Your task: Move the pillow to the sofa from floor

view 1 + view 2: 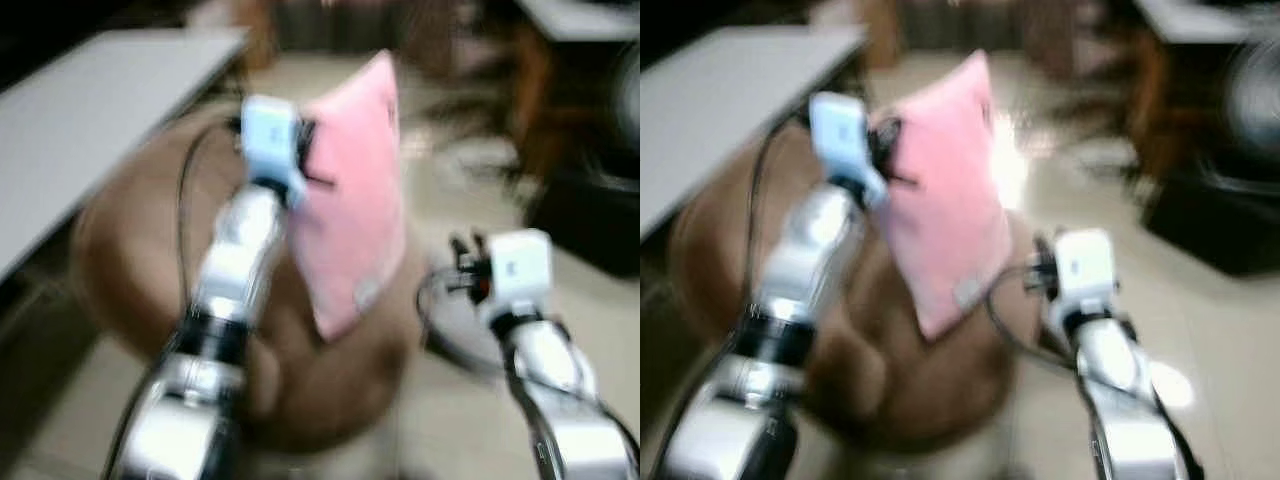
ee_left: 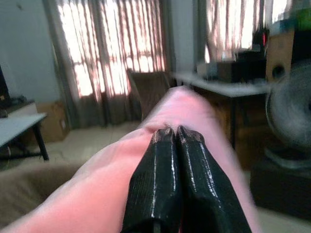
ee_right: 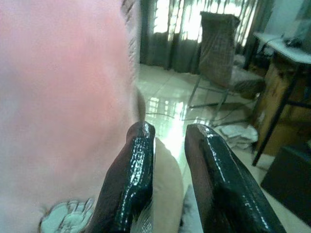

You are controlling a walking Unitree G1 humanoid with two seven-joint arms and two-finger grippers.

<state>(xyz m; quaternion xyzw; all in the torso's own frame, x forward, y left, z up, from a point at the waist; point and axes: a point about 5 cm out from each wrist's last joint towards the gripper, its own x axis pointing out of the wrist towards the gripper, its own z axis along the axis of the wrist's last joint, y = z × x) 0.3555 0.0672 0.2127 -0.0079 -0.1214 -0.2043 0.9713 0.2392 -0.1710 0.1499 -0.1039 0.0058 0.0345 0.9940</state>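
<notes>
The pink pillow (image 1: 352,190) is held up off the floor, upright and slightly tilted, above the brown sofa (image 1: 130,250). A small pale patch is seen near its lower corner. Its edge is pinched from the left.

Both eye views smear with motion blur: the pink pillow (image 1: 352,195), the silver arms and the brown sofa (image 1: 130,260) all lose their edges, and the far corners sink into dark murk. A white glare patch burns on the tiled floor (image 1: 1012,165) just beside the pillow. In the wrist views daylight pours through striped curtains (image 2: 114,46), blowing the windows out to white. The left gripper (image 2: 176,133) shows glossy highlights along its 2 black fingers, while the pillow around it goes soft. The right gripper (image 3: 167,133) gleams too; the floor behind mirrors the window light.
</notes>
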